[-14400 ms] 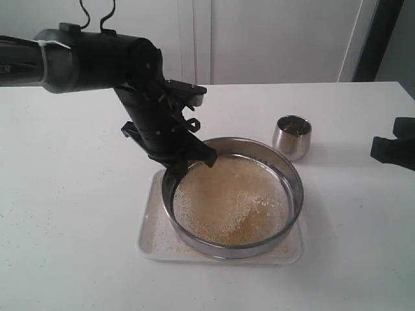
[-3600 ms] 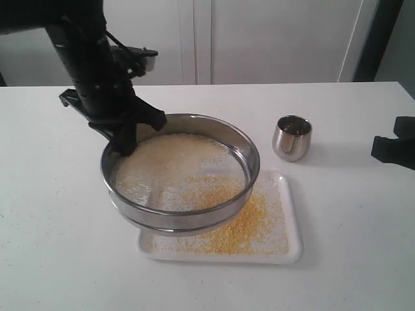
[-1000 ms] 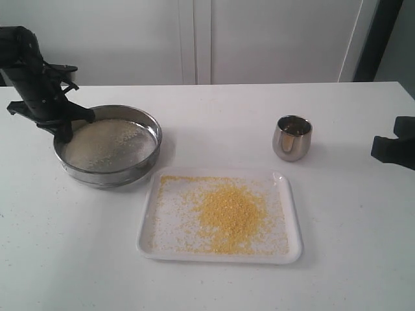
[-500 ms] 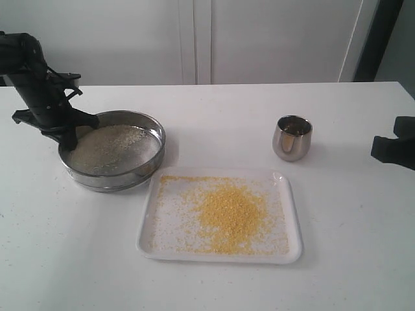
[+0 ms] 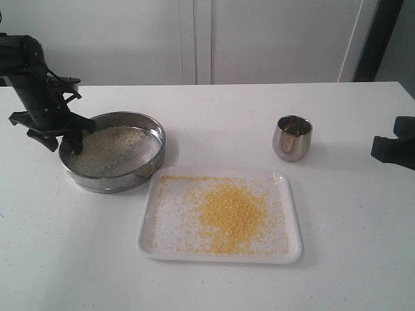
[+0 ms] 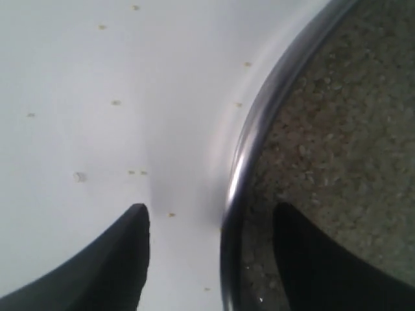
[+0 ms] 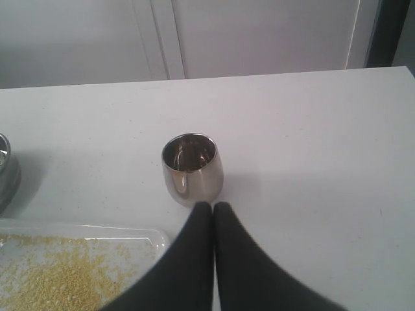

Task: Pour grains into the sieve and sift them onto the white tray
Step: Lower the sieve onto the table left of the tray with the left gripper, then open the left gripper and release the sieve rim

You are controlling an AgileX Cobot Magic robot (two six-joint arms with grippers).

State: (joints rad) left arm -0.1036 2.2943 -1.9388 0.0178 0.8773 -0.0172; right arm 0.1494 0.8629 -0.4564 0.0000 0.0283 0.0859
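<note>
The left arm comes down steeply at the left edge of the sieve [image 5: 114, 182]. Its pincer [image 5: 63, 145] points downward with fingers [image 6: 113, 259] spread wide, one outside the rim and one inside, both clear of it. The right pincer [image 5: 391, 150] hangs high over the tabletop [image 5: 214, 116], well apart from the sieve on its far side, fingers [image 7: 194, 246] pressed together on nothing.

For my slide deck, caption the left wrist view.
Open left gripper straddling the sieve rim, brownish grains inside, table outside.
</note>
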